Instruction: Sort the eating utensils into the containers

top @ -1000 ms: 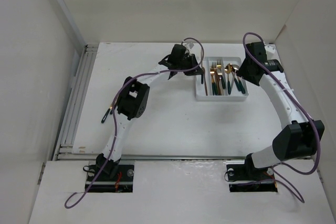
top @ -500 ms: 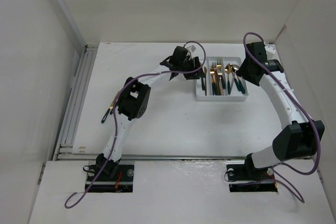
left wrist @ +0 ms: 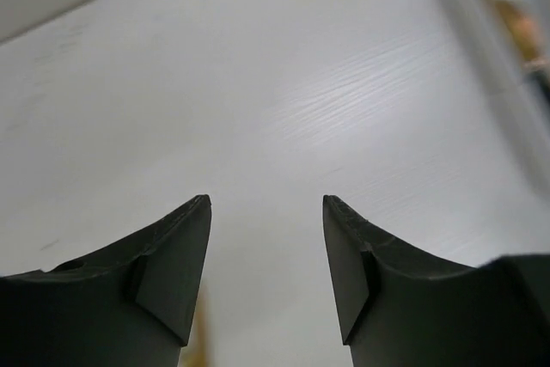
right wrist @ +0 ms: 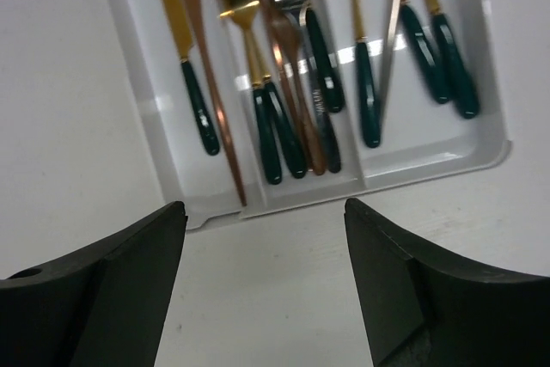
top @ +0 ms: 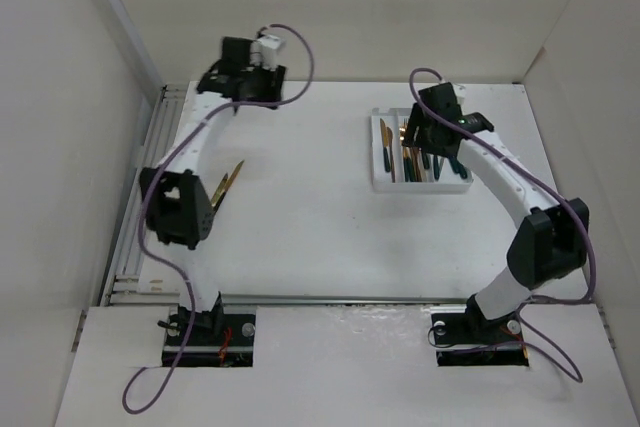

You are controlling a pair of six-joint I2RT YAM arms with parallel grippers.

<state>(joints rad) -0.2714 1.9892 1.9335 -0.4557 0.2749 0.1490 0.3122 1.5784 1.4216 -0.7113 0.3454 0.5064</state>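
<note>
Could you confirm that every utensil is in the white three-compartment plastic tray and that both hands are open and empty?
Not quite: the top external view shows gold-coloured slim utensils lying on the white table beside the left arm, outside the white three-compartment plastic tray. The rest holds: the left hand and the right hand are both open and empty.
</note>
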